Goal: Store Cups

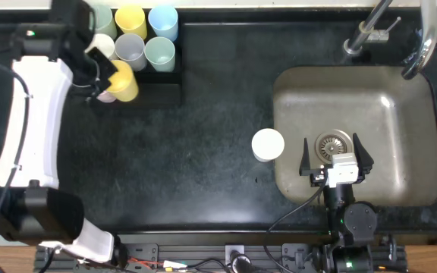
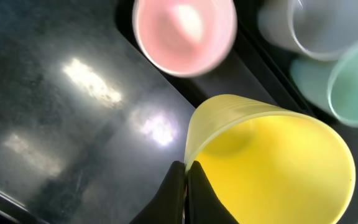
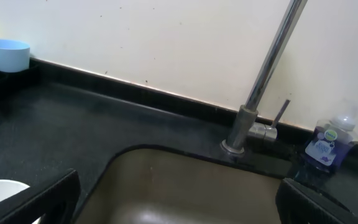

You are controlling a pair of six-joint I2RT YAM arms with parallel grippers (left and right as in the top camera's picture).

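Observation:
My left gripper (image 1: pixel 103 73) is shut on the rim of a yellow cup (image 2: pixel 272 165), held tilted above the front of the black cup rack (image 1: pixel 161 92). Just left of it stands a pink cup (image 2: pixel 184 31), with a grey cup (image 2: pixel 328 25) and a mint cup (image 2: pixel 347 84) alongside. From above the rack holds yellow (image 1: pixel 130 20), blue (image 1: pixel 163 20), grey (image 1: pixel 130 48) and mint (image 1: pixel 159 53) cups. A white cup (image 1: pixel 268 144) stands on the counter by the sink's left edge. My right gripper (image 1: pixel 334 159) hangs open over the sink (image 1: pixel 400 114) near the drain.
The faucet (image 1: pixel 370 30) rises behind the sink, and a purple soap bottle (image 3: pixel 325 148) stands to its right. The black counter (image 1: pixel 203 167) stretches open between rack and sink.

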